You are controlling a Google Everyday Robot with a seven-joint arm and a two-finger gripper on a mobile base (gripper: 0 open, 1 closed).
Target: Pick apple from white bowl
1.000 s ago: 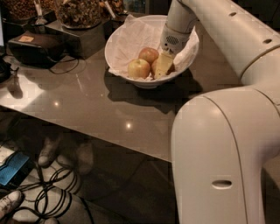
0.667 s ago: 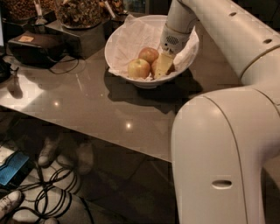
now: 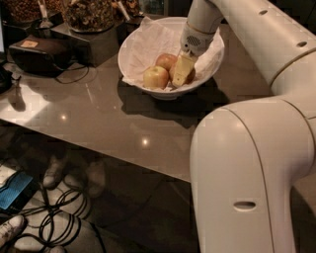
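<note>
**Camera view: gripper down among the apples in the white bowl**

The white bowl point(image 3: 210, 66) stands on the table point(image 3: 98, 116) in the upper middle of the frame, lined with crumpled white paper point(image 3: 148, 42) that rises above its far rim. Three apples lie together in the near part of the bowl. A yellowish apple point(image 3: 156, 77) with a red blush and a dark stem dimple is at the front left. A red apple point(image 3: 166, 61) sits just behind it, touching it. The apple point(image 3: 191, 75) of the task is to their right, near the bowl's front rim. Only a sliver of its orange-red skin shows, so picking it out as the task's fruit is a best reading.

The robot's arm point(image 3: 256, 163) fills the right side of the frame and reaches from the upper right down into the bowl. The gripper point(image 3: 181, 74) hangs at the end of the arm with its pale yellow tip laid across the front of the apple, covering most of it. It is closed, but whether on the fruit I cannot tell from this angle.

In the upper left of the frame, a dark box point(image 3: 37, 49) with a cord lies on the table. Beside it stands a container of brownish pieces point(image 3: 89, 12). Below the table edge at lower left, looped cables point(image 3: 57, 225) lie on the floor by a blue object point(image 3: 16, 190).
</note>
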